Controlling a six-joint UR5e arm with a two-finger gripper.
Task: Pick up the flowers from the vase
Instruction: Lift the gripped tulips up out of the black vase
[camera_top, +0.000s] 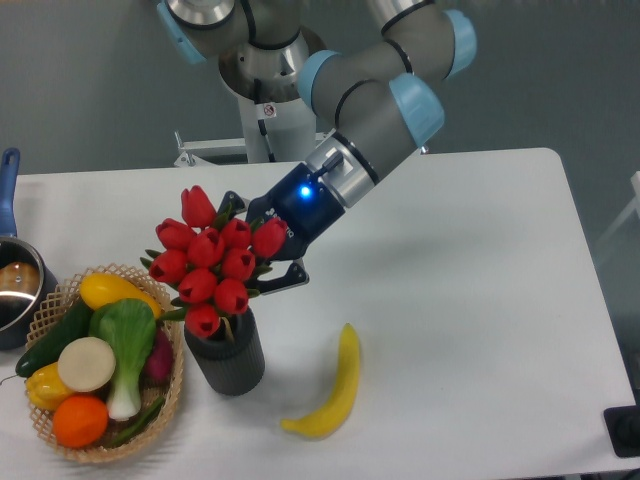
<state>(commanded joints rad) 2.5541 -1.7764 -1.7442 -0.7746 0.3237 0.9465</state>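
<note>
The flowers (215, 266), a bunch of red tulips with green leaves, stand raised above the vase (226, 362), a short dark grey ribbed cylinder near the table's front. Their lowest blooms still overlap the vase mouth, and the stems are hidden behind the blooms. My gripper (266, 246) comes in from the upper right and is shut on the bunch just behind the blooms. One dark finger (286, 282) shows to the right of the flowers, the other at their top edge.
A wicker basket (62, 300) of vegetables and fruit sits just left of the vase. A yellow banana (335, 386) lies to its right. A blue-handled metal pot (12, 280) stands at the left table edge.
</note>
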